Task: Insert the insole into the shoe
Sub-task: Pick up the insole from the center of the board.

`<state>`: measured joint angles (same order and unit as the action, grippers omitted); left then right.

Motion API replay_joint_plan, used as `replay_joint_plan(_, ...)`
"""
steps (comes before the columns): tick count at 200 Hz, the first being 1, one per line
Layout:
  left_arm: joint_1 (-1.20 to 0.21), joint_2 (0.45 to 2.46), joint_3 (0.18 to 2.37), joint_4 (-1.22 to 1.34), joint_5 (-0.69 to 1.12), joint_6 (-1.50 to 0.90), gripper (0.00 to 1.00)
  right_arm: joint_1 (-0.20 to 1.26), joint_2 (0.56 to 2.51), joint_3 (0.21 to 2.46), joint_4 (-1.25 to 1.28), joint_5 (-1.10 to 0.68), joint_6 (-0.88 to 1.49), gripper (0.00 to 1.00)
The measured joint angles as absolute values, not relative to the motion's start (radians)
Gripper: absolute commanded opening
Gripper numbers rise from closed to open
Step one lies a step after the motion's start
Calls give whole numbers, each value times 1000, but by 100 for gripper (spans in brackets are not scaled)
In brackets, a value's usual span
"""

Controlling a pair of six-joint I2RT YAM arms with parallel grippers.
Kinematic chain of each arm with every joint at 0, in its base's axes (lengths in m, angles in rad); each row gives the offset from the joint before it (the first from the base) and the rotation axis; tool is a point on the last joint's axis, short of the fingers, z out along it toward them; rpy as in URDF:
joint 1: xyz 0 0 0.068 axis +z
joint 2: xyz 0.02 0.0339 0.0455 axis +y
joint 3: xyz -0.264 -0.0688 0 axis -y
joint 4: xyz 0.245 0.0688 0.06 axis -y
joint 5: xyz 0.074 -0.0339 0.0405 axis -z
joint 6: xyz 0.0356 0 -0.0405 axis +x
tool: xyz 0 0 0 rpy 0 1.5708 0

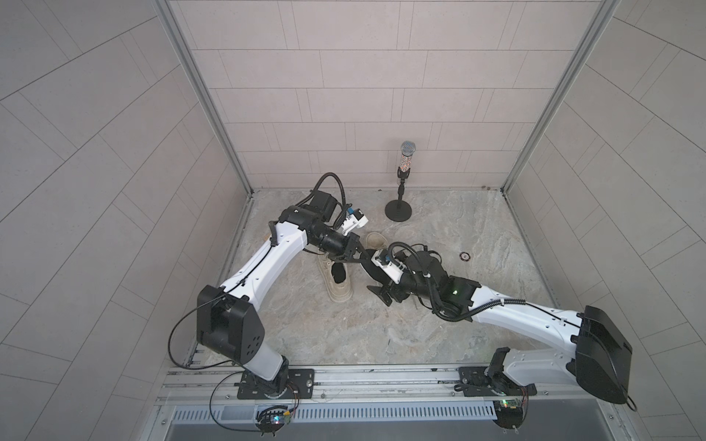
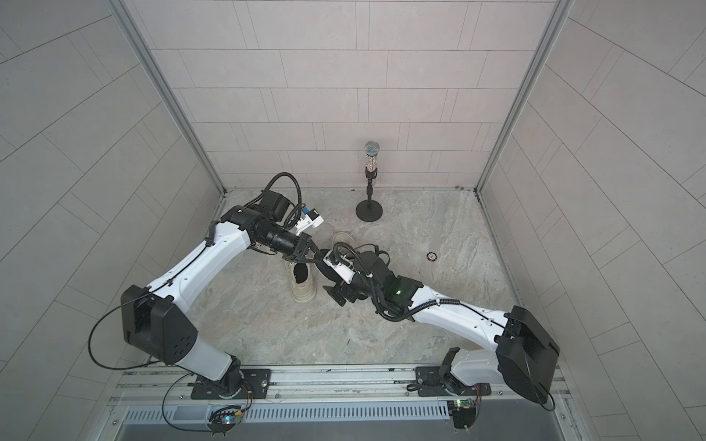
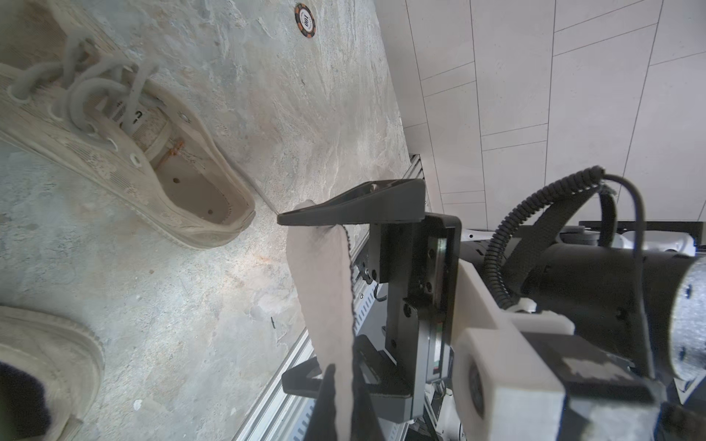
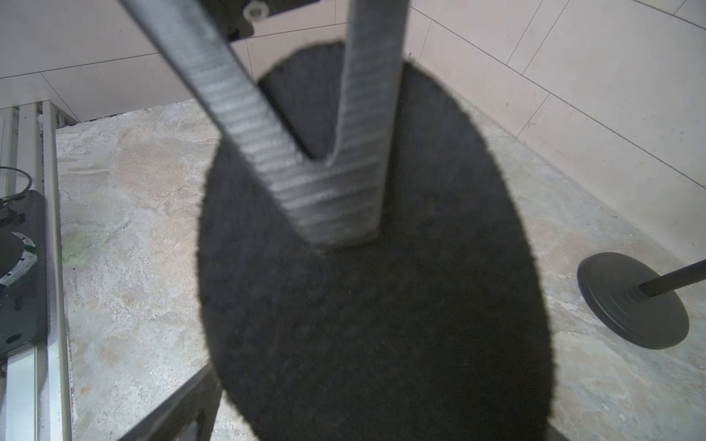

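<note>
Left tool [image 2: 320, 258] pinching dark insole [image 2: 324, 272], beige shoe [image 2: 305, 293] beside

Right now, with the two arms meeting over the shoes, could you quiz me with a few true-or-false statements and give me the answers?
1. The left gripper is clamped on the black, fuzzy, oval insole. True.
2. The right gripper is shut tight. False: its jaws stand wide apart.
3. Both worn beige canvas shoes have a dark insole inside. False: only the near shoe shows something dark in its opening. The far shoe shows a bare pale inside.
4. A glittery microphone stands upright on a round black stand by the back wall. True.
</note>
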<state>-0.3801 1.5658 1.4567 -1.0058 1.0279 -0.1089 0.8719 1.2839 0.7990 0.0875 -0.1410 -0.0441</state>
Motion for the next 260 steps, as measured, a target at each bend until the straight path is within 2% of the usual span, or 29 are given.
replay_joint_plan(65,-380,1566,1457,-1042,1025,-77,0,879,1309,794,124,-74,-60,100)
replay_joint_plan(127,-380,1566,1489,-1081,1021,-31,0,877,1309,773,148,-141,-84,70)
replay_joint_plan(150,-380,1572,1498,-1092,1013,-27,0,876,1309,764,152,-155,-87,57)
replay_joint_plan(183,-379,1586,1504,-1099,1000,-27,0,876,1309,767,133,-158,-84,60)
replay_joint_plan(245,-369,1614,1512,-1103,959,-31,0,876,1305,779,69,-126,-70,47)
replay_joint_plan(260,-365,1624,1527,-1106,943,-34,4,876,1301,793,44,-125,-63,42)
